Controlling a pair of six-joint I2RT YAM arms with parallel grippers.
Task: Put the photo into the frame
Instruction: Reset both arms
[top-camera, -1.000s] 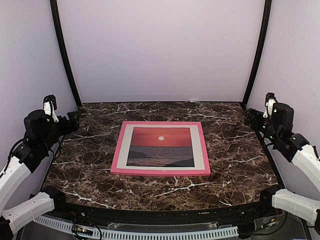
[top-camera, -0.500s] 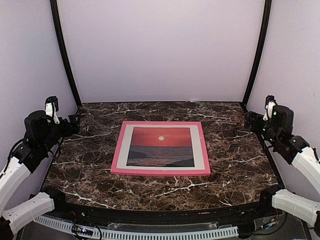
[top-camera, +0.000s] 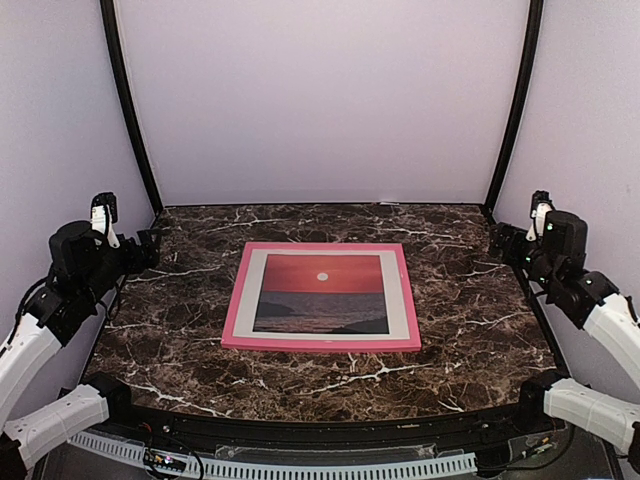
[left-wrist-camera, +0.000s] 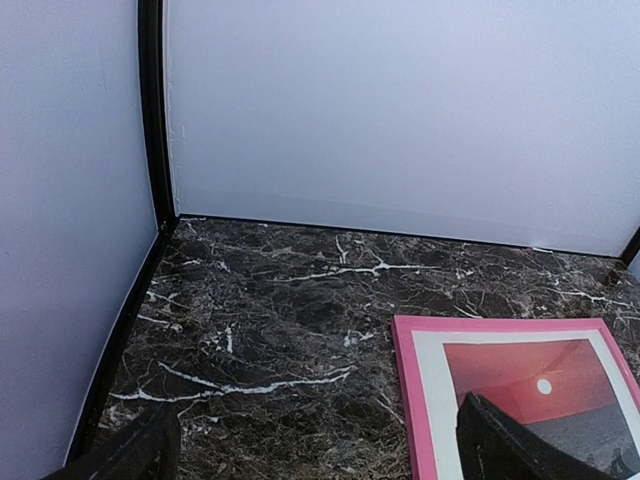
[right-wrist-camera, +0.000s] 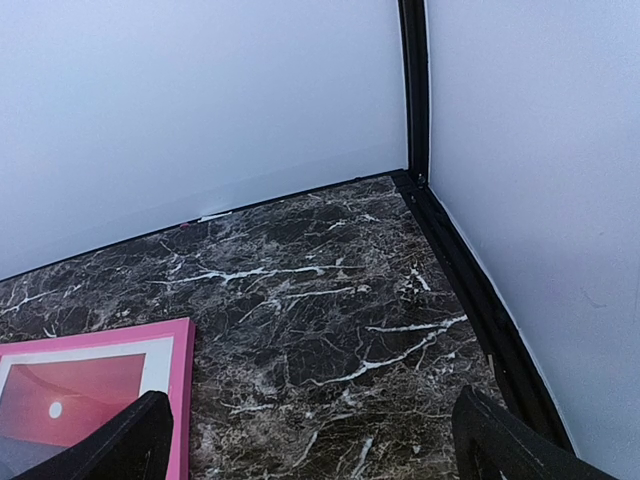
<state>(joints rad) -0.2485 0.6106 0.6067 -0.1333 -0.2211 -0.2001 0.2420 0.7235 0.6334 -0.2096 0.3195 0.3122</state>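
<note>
The photo is seen set inside the frame (flat on the marble table), and the left gripper and right gripper are held well aside, fingers spread, empty.

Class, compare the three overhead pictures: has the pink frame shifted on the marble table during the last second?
No. The frame has its corners against the same white veins of the table in every overhead picture.

Top cam overhead, wrist cams low sides, share frame
</note>
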